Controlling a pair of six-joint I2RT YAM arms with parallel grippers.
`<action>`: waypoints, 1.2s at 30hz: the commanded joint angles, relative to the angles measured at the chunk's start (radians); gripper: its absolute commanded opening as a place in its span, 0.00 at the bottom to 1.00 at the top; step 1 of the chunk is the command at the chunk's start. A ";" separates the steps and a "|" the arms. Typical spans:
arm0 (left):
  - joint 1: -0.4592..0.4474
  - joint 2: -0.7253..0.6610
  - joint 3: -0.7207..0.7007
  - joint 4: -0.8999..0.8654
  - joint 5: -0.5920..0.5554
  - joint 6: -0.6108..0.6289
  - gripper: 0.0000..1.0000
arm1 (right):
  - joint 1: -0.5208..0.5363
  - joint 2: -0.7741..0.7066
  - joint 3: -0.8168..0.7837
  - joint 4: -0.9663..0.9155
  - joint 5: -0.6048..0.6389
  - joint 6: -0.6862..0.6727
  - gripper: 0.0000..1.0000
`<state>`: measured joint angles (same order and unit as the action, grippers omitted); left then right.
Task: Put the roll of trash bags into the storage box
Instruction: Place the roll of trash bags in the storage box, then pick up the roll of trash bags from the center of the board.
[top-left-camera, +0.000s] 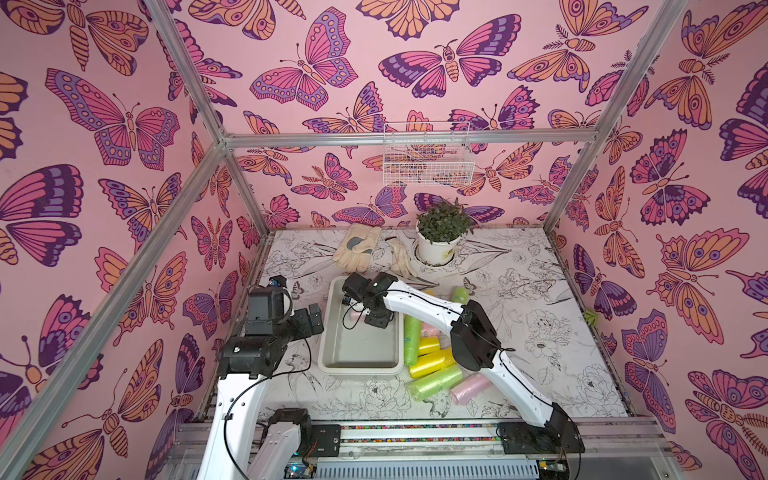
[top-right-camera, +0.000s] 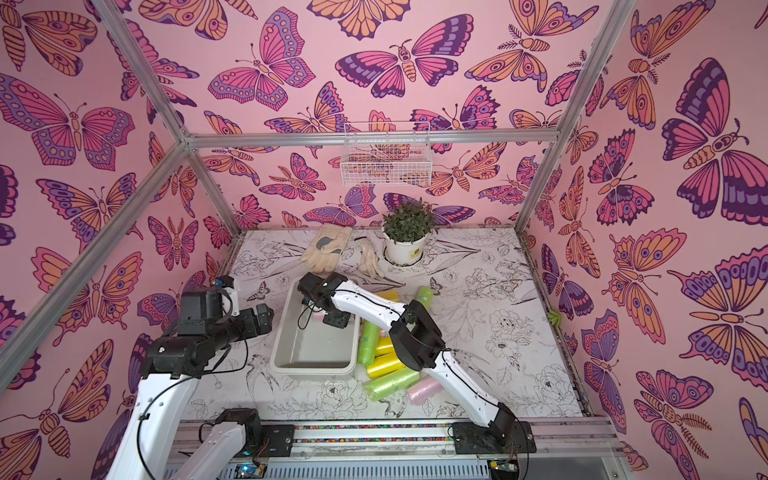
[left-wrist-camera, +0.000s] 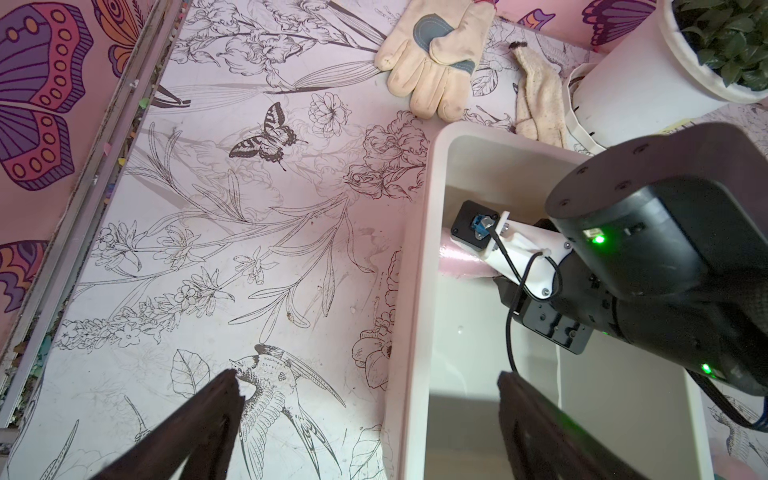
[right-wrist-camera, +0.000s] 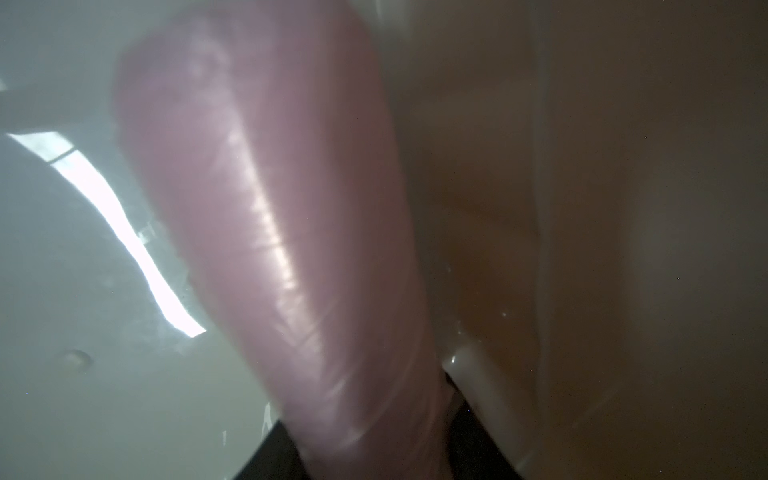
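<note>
Close up, a pink roll of trash bags (right-wrist-camera: 270, 232) is shown lying inside the storage box (right-wrist-camera: 623, 208), flanked by the right gripper (right-wrist-camera: 370, 440); whether it is gripped or let go cannot be told. In both top views it is largely hidden by the right arm (top-left-camera: 419, 301), while green, yellow and pink rolls (top-left-camera: 430, 359) are seen on the table (top-left-camera: 519, 291) just beside the box. The left gripper (left-wrist-camera: 369, 376) is spread wide and empty.

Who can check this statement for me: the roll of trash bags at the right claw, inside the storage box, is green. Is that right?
Not quite: the colour is wrong. The roll of trash bags at the right claw is pink, not green, as the right wrist view shows plainly. The rest stands: it is inside the storage box. The green rolls lie outside, beside the box.
</note>
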<state>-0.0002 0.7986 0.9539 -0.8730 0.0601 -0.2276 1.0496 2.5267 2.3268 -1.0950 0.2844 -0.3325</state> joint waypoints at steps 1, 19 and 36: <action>0.005 -0.028 -0.001 -0.017 0.006 0.013 1.00 | 0.020 -0.042 0.015 -0.011 0.021 0.022 0.55; 0.005 -0.150 -0.038 0.040 0.079 0.035 1.00 | 0.085 -0.680 -0.418 0.164 0.037 0.142 0.76; -0.053 -0.223 -0.030 0.022 0.128 0.052 1.00 | 0.058 -1.782 -1.737 0.776 0.305 0.792 0.99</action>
<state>-0.0475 0.5636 0.9314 -0.8532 0.2020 -0.1829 1.1236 0.7753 0.6716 -0.5121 0.5125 0.3618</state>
